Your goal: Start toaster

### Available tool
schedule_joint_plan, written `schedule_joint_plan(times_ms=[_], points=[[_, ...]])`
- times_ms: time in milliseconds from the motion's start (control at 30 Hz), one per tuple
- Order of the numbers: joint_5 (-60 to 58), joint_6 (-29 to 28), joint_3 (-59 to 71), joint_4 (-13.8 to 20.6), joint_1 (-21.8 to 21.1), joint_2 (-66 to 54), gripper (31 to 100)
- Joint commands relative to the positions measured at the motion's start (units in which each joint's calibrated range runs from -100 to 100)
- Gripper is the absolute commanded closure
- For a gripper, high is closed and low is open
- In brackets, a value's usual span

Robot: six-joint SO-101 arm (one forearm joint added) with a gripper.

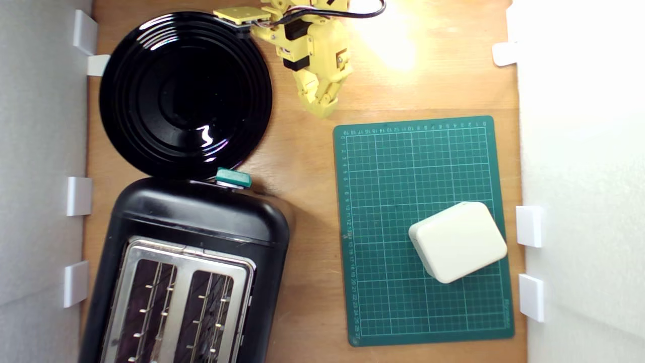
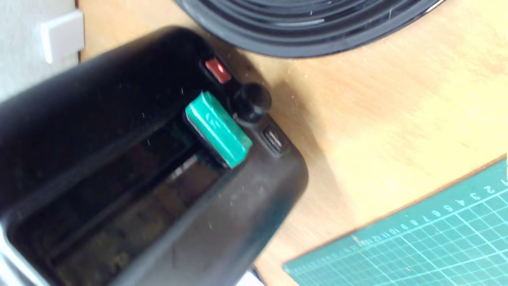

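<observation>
The glossy black toaster point(image 1: 201, 217) stands at the exterior view's lower left, its silver top plate and two wire-guided slots facing up. Its teal lever point(image 1: 233, 177) sticks out of the end nearest the plate. My yellow gripper point(image 1: 322, 108) hangs at the top centre, well away from the lever, fingers together and holding nothing. The wrist view looks down on the toaster point(image 2: 119, 131) end with the teal lever point(image 2: 217, 129), a red button point(image 2: 217, 70) and a black knob point(image 2: 252, 101). My fingers do not show there.
A round black ribbed plate point(image 1: 185, 96) lies just beyond the toaster. A green cutting mat point(image 1: 423, 166) with a cream rounded box point(image 1: 458, 242) on it covers the exterior view's right. White walls with small white brackets point(image 1: 79, 195) border both sides.
</observation>
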Motion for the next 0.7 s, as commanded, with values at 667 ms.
schedule_joint_plan(times_ms=[667], points=[[0.31, 4.78, 0.29, 0.55, -2.66, -0.67, 98.3]])
